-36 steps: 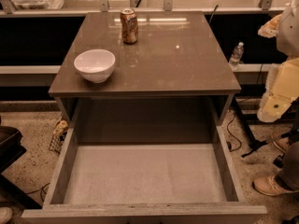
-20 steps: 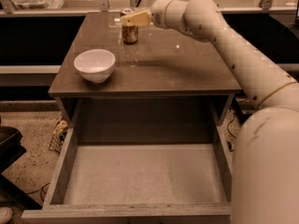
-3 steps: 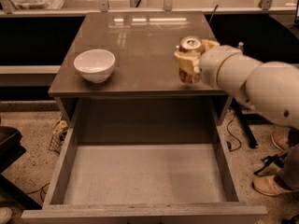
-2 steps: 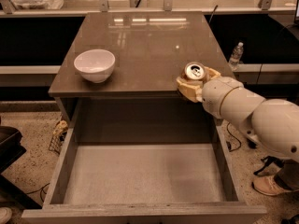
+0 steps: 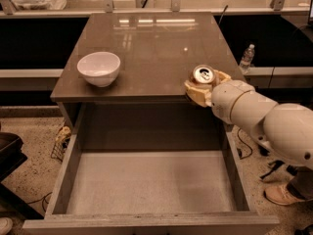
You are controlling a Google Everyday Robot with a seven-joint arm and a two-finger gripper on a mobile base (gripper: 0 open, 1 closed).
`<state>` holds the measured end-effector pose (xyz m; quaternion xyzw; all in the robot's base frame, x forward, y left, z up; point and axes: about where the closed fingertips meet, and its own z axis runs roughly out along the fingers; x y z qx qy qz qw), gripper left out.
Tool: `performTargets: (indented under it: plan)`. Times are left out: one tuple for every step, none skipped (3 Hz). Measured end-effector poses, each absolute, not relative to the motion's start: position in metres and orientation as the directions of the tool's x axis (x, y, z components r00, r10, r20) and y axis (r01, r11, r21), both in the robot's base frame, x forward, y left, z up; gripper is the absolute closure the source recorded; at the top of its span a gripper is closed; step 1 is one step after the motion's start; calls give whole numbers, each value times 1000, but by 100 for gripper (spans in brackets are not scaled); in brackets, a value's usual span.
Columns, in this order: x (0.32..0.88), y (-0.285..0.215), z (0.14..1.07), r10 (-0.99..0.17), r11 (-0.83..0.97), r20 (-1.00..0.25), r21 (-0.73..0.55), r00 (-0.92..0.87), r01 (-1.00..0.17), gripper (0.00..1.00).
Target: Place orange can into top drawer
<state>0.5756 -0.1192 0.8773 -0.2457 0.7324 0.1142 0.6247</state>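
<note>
The pincer (image 5: 205,86) is clenched around the orange can (image 5: 202,74). The can sits upright in its grip with the silver top showing, over the front right edge of the worktop (image 5: 146,43). The top drawer (image 5: 151,180) stands open below and to the left of the pincer.

I see 3 likely risks from here:

- The pincer is close above the drawer's right wall, so a straight descent could knock the can on that board or on the worktop's lip.
- Letting go from up here would probably tip the can and send it rolling.
- A loose grip could let the smooth can slip on the way down.

The white bowl (image 5: 99,68), far to the pincer's left, is out of the way.
</note>
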Motion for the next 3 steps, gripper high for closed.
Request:
performTargets:
  plan:
    - [576,-119,878,-217,853,-971,-140,-99,-503,100]
    - [576,-119,878,-217,853,-971,-140,-99,-503,100]
    - [576,-119,878,-217,853,-971,-140,-99,-503,100]
